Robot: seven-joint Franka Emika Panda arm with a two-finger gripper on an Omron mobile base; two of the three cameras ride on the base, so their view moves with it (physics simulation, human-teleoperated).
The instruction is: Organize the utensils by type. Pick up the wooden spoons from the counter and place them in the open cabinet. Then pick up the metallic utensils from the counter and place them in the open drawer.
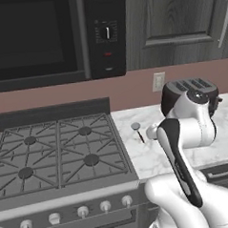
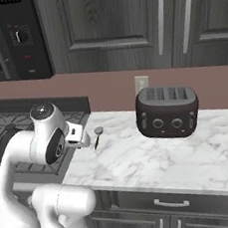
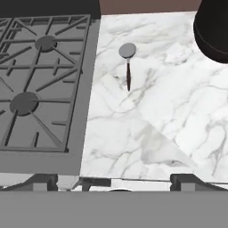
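Note:
One of the metallic utensils [image 3: 128, 67], with a round silver head and a thin dark reddish handle, lies on the white marble counter [image 3: 178, 111] just right of the stove. The same utensil [image 1: 137, 131] [image 2: 97, 136] lies in front of the arm in both base views. My gripper [image 3: 118, 183] hovers above the counter's front edge, short of the utensil. It is open wide, with nothing between its fingertips [image 3: 44, 180]. The wooden spoons, the open cabinet and the open drawer are out of view.
A grey gas stove [image 1: 56, 148] adjoins the counter on the left. A dark toaster [image 2: 167, 111] stands at the back right of the counter. A microwave [image 1: 54, 38] and closed dark cabinets [image 2: 126, 24] hang above. Shut drawers [image 2: 168, 200] sit below the counter.

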